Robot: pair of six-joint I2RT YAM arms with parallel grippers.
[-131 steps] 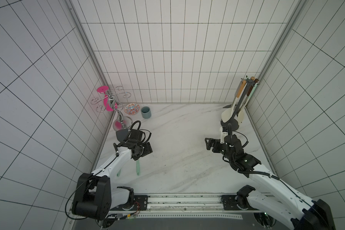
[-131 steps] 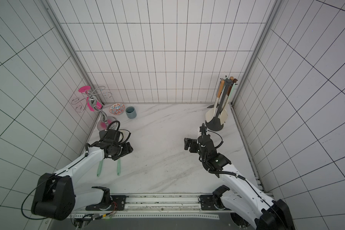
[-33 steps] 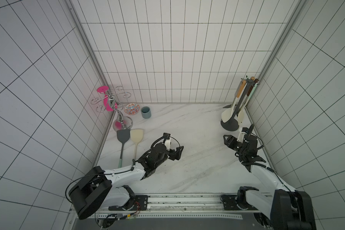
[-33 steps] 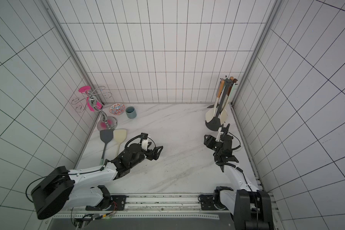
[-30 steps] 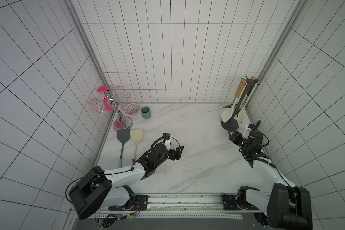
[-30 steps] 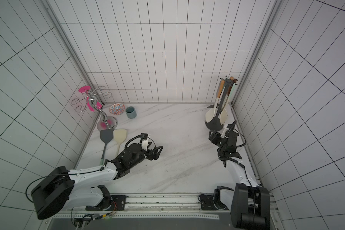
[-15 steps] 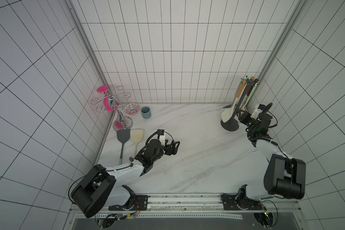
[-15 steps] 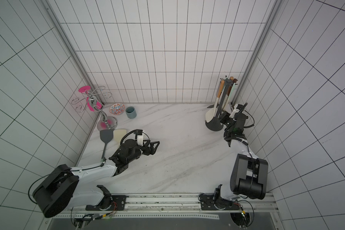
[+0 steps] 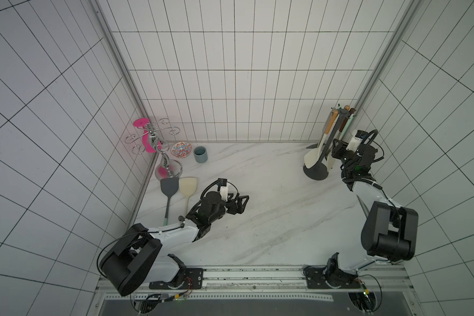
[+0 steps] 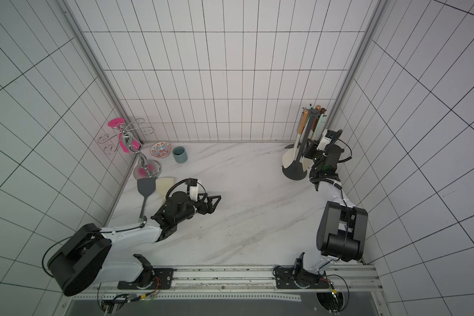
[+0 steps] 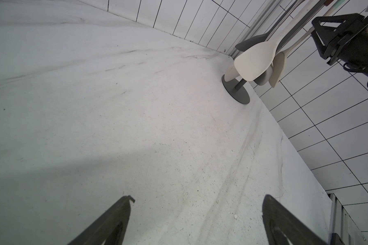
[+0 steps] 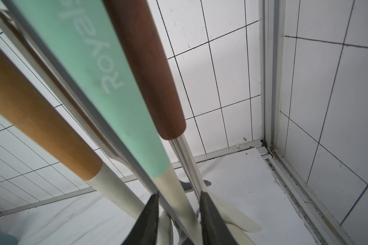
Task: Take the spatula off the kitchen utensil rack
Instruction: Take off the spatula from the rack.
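showing the grasp step: the right claw [image 12: 179,196] straddles the cream neck of the mint-handled spatula [image 12: 89,70], hung on the kitchen utensil rack [image 9: 315,173] at the far right corner of the bench [image 9: 257,219], whether it clamps cannot be told; next, probably, pinch firmly and lift it off the rack.

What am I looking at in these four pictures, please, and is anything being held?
Two robot arms are mounted at the edge of a marble table. Two pictures look down from overhead, nearly alike; the other two come from a camera on each arm's wrist. The left tool is open and empty above the table. The right tool straddles the neck of the mint-handled spatula hanging on the kitchen utensil rack; whether it grips cannot be told. On the table lie a grey spatula and a cream spatula, near a chrome stand, a patterned bowl and a blue-grey cup.
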